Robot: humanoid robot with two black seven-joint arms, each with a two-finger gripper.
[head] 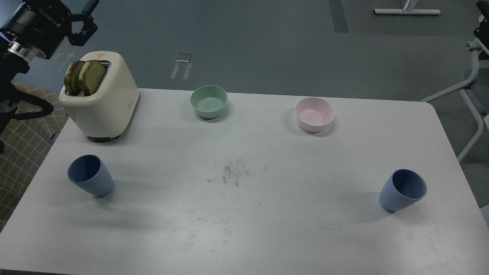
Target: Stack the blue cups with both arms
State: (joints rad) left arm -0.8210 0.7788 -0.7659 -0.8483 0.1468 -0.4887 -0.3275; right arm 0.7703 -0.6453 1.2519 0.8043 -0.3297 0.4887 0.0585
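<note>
the two blue cups stand well apart on the white counter [267,229], both upright and with nothing inside. the left cup [91,175] is at the near left side, in front of the toaster; the right cup [403,190] is at the near right side. both are matte, a soft periwinkle colour, without handle, and they get narrow toward a small rounded base. nothing touches them.

between the cups, in the middle of the counter, there is a patch of dark crumbs and fine scratches [231,173] on the smooth top. the counter has rounded corners.

further back are two low round bowls, also matte: a pale green bowl [209,101] near the centre and a pale pink bowl [315,114] to the right of it, apart from each other. at the back left stands a glossy cream toaster [103,103] with rounded edges, and two slices of browned, rough bread [85,77] stick out of its top slots.

the left claw [82,23] hangs in the air above and behind the toaster, black, with a metal ring at the wrist; its fingers are spread apart and hold nothing. only a small black part of the right claw is visible, at the top right edge. behind is a grey floor [248,38].
</note>
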